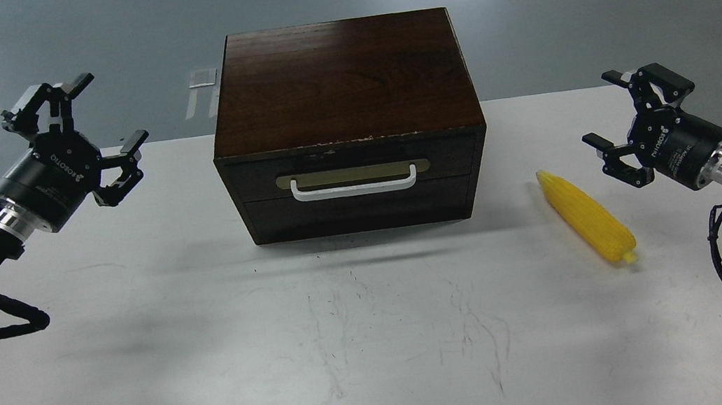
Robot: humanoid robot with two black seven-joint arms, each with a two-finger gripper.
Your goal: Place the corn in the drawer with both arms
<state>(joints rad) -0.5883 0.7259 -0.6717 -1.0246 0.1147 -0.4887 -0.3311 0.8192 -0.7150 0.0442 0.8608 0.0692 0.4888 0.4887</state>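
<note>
The yellow corn [587,216] lies on the white table, right of the dark brown wooden box [342,81], its thick end toward me. The drawer [352,167] is pushed fully in, showing its dark front, brass-coloured plate and white bar handle [354,186]. My left gripper [98,119] hovers open to the left of the box, well clear of it, nothing between its fingers. On the right, my right gripper [611,113] is open too, empty, a short way right of and above the corn.
The white table [367,343] runs wide in front of the box, with faint scuff marks. Its far edge lies behind the box; grey floor lies beyond. My arm bodies and cables fill the left and right edges.
</note>
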